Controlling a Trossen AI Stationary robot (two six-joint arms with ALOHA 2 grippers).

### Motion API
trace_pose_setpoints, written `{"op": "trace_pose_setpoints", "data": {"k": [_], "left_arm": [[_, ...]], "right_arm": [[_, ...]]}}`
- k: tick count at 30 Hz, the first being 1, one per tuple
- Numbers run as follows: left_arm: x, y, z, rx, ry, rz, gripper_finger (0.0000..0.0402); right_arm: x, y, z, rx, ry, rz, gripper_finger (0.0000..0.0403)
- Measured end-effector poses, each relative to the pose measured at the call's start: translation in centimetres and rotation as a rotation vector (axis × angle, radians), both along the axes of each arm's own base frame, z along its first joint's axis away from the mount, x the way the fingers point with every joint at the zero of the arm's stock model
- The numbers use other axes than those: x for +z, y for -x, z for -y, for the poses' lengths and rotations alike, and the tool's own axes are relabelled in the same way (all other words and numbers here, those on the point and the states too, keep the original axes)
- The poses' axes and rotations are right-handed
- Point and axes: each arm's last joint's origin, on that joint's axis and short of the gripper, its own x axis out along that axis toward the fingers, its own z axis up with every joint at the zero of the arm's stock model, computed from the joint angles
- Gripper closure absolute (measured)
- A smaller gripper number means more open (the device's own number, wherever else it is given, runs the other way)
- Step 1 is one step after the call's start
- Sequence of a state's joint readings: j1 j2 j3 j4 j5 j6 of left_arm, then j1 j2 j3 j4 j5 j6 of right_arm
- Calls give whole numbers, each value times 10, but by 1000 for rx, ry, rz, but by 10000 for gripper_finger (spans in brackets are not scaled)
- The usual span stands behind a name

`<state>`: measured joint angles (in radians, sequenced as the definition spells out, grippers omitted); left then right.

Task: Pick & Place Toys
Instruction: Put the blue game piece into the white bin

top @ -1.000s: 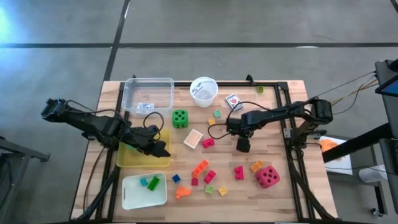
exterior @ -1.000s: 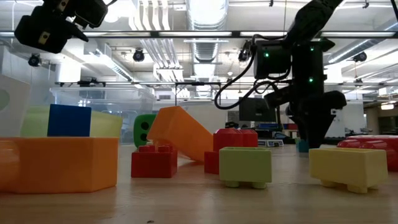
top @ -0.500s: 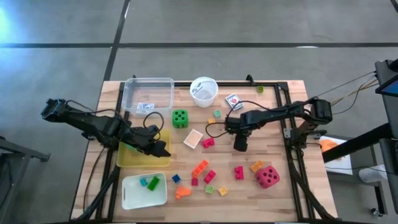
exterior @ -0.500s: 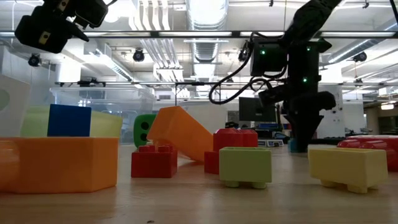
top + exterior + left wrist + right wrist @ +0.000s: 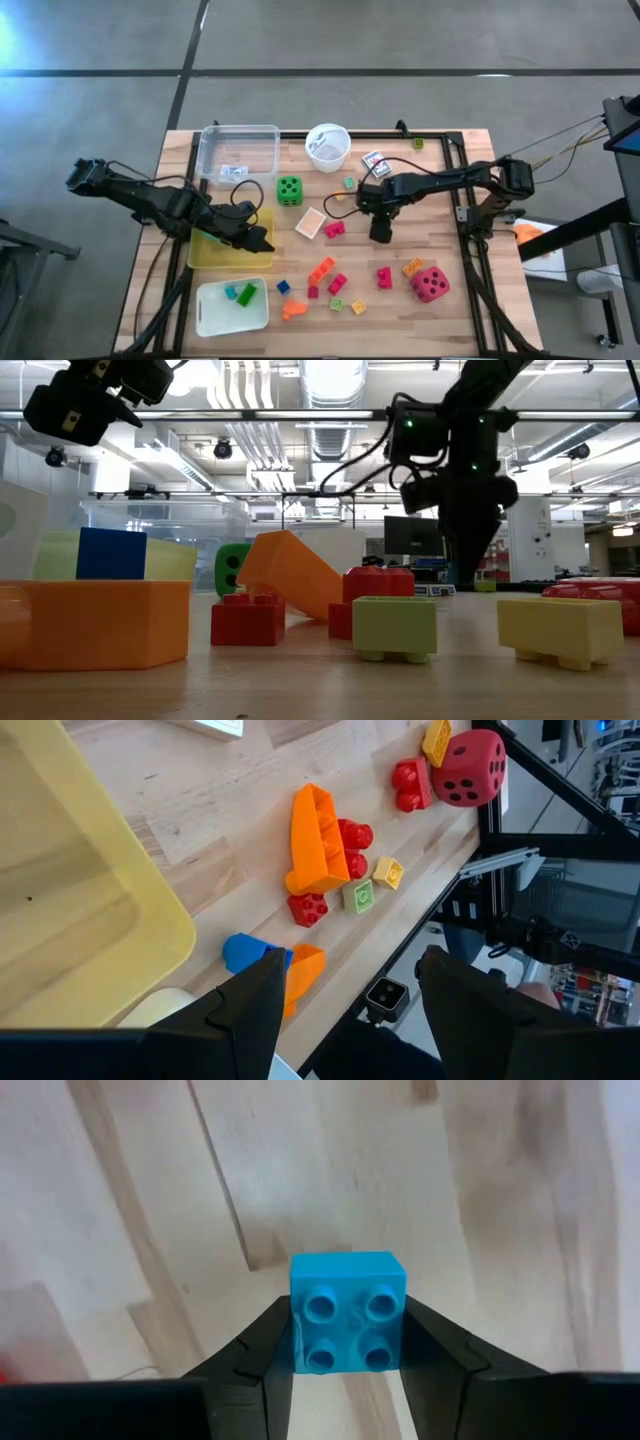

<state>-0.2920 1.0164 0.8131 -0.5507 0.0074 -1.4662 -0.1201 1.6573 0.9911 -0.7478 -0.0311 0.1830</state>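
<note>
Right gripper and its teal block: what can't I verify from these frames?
- High view: the teal block is hidden beneath the right gripper; only the right wrist view shows it clamped.
- Low view: foreground blocks don't hide that the block clears the table.
- Left gripper over the yellow tray: wrist view shows its fingertips.

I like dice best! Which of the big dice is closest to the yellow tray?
The green die. It sits just past the yellow tray's far corner. The red die is way over on the table's right side.
</note>
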Motion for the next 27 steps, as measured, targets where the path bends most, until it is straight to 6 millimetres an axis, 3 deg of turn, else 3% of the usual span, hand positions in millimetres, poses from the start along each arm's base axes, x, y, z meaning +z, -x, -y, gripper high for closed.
{"op": "trace_pose_setpoints", "data": {"k": [16, 27], "left_arm": [[0, 0, 0, 0, 0, 0, 183], [0, 0, 0, 1, 2, -1, 183]], "right_arm": [[39, -25, 2, 24, 17, 123, 274], [39, -25, 2, 24, 16, 121, 274]]}}
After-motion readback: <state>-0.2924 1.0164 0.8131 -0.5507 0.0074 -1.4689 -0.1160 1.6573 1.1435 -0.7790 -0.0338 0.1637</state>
